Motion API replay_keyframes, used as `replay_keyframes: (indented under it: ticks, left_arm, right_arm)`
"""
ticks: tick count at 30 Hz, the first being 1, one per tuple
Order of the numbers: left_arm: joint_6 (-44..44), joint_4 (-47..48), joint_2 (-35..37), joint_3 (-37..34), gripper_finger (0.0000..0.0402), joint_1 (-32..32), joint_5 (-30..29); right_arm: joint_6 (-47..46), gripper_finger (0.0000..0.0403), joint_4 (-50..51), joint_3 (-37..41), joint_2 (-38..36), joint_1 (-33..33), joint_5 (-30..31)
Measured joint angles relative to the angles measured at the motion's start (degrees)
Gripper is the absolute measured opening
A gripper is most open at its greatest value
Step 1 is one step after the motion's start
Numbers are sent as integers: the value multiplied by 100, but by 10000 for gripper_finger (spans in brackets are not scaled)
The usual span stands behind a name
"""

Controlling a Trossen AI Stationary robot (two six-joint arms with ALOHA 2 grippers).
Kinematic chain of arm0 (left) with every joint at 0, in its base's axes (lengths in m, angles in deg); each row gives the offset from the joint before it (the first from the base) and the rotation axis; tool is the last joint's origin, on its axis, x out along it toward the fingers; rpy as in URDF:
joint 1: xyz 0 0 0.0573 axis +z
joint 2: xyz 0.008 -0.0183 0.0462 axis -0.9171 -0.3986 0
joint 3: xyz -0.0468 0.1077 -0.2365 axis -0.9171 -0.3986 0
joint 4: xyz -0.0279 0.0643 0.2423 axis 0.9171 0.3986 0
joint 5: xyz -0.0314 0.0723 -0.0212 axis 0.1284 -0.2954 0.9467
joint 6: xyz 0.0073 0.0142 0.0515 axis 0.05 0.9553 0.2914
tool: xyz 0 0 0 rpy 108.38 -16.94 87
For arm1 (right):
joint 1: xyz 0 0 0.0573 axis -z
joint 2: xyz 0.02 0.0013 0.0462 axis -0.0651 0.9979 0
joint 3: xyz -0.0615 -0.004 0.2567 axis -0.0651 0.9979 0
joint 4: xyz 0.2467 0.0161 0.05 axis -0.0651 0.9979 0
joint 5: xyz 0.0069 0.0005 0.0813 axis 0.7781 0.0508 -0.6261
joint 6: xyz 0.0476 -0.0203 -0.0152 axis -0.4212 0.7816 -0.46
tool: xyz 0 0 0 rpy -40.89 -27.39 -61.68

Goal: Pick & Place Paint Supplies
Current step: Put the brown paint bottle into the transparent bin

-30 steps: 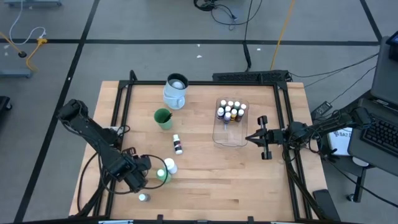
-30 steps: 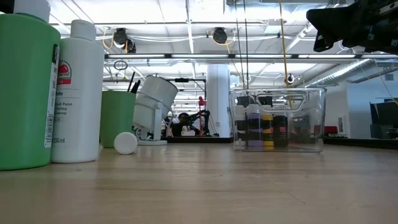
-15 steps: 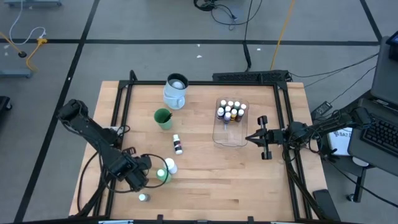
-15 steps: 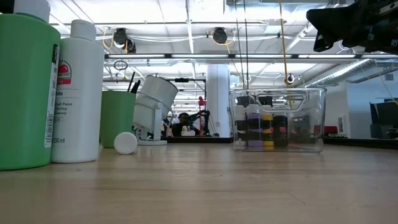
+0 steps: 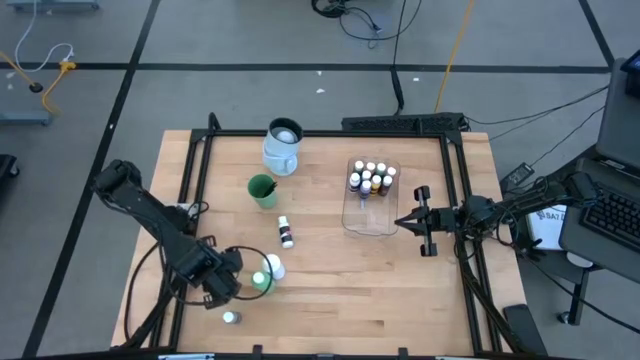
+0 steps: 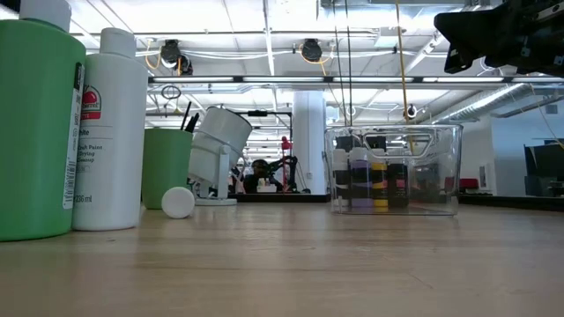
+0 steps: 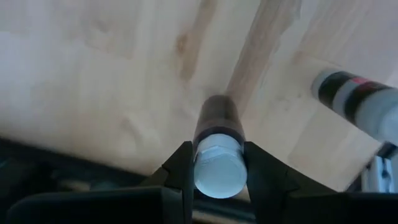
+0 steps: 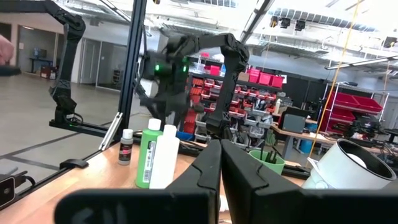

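My left pincer point(image 5: 226, 287) is low over the near left part of the tabletop point(image 5: 330, 280), with its fingers point(image 7: 184, 167) pressed against both sides of the white cap of a tiny dark bottle point(image 7: 216, 121). I grip at the cap because the bottle stands upright and the cap is the part I can reach from above. Seen from overhead, my pincer hides this bottle, and it is not the tiny one point(image 5: 231, 317) near the front edge.

My right pincer point(image 5: 404, 222) waits closed and empty just beside the clear tub point(image 5: 372, 222). I judge the tub is where the small bottles point(image 5: 371, 177) are being collected.

My count:
- About eight capped bottles are in the tub.
- One tiny bottle point(image 5: 286, 232) lies loose mid-table.
- One is at the front edge.
- One large green bottle point(image 5: 261, 283) and one white bottle point(image 5: 273, 267) stand touching.
- One green cup point(image 5: 262, 190) holds brushes point(image 6: 187, 115), too few showing to count.
- One white mug point(image 5: 283, 145) sits at the back.
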Motion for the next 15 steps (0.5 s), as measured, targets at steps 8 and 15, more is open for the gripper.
replay_keyframes:
  ticks: [8,15]
  left_arm:
    - [-774,1781,10,2068,99,358,-1162]
    - [241,1747,-112,3086,99,1250,-2130]
  right_arm:
    - [-10,6,3,0,-1,0,15]
    - [-15,6,1,2,-1,1,15]
